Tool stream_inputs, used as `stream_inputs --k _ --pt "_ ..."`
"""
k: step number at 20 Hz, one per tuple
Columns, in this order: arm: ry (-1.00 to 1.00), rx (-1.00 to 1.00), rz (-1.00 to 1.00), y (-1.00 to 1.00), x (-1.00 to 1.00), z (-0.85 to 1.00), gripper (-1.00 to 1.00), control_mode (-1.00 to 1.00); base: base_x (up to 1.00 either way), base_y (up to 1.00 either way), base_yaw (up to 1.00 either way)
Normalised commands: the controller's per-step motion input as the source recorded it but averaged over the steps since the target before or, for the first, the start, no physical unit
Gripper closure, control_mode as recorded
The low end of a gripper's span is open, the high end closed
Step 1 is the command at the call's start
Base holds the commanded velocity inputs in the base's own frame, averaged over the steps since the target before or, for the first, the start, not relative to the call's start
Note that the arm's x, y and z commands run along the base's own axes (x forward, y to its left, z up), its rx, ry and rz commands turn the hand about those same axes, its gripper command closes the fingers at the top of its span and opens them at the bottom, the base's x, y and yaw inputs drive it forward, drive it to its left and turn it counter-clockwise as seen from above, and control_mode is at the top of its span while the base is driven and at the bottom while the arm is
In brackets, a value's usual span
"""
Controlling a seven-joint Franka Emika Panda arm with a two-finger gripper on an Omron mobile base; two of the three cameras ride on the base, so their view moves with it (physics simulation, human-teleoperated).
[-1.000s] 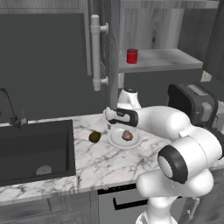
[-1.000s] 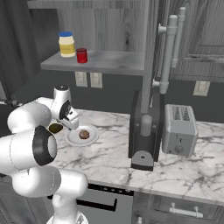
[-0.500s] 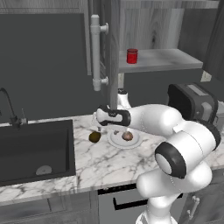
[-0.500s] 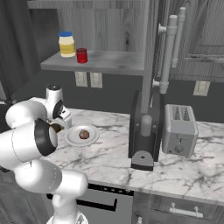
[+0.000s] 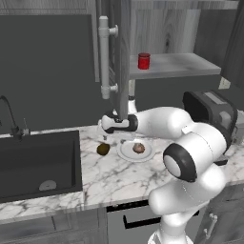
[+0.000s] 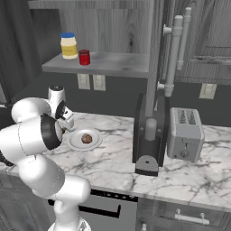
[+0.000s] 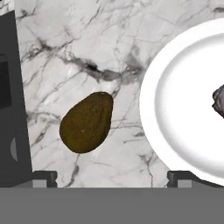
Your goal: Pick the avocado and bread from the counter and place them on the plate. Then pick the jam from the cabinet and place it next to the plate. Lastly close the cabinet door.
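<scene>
- Avocado (image 7: 86, 122) lying on the counter (image 7: 74, 48), just beside the plate (image 7: 175, 113) with a narrow strip of bare marble between it and the plate's rim; seen too in the left base view (image 5: 103, 149), between the sink (image 5: 38, 164) edge and the plate (image 5: 126, 151).
- Bread (image 5: 138, 148) resting inside the plate, away from the rim; also at the right edge of the hand view (image 7: 218, 103).
- Gripper (image 7: 112, 177) poised above the counter, fingers spread wide and empty, one tip (image 7: 43, 177) near the sink's dark edge, the other over the plate rim; avocado between them, nearer the sink-side tip, untouched.
- Open marble all around the avocado except toward the sink wall at the far left of the hand view and the plate at the right.
- Jam (image 5: 144, 61) upright on the cabinet (image 5: 176, 64) shelf, near its front edge; beside a yellow jar (image 6: 69, 46) in the right base view.
- Cabinet door (image 5: 121, 57) swung open, its white handle (image 5: 105, 57) hanging directly above the arm's wrist.
- Toaster (image 6: 185, 134) and coffee machine (image 6: 149, 140) well apart from the plate, along the counter.
</scene>
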Motion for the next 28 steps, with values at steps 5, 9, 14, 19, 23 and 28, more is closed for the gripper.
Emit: stream_inputs --k 5,9,14,19,23,28 --pt "0.00 0.00 0.00 0.04 0.15 -0.04 -1.00 -1.00 0.00 0.00 0.00" --pt "0.00 0.00 0.00 0.07 0.01 -0.08 -1.00 -1.00 0.00 0.00 0.00" --pt "0.00 0.00 0.00 0.09 0.00 -0.08 -1.00 -1.00 0.00 0.00 0.00" --pt "0.00 0.00 0.00 0.10 0.01 -0.13 -1.00 -1.00 0.00 0.00 0.00" --pt "0.00 0.00 0.00 0.10 0.03 -0.14 -1.00 -1.00 0.00 0.00 0.00" --pt "0.00 0.00 0.00 0.11 0.08 -0.14 -1.00 -1.00 0.00 0.00 0.00"
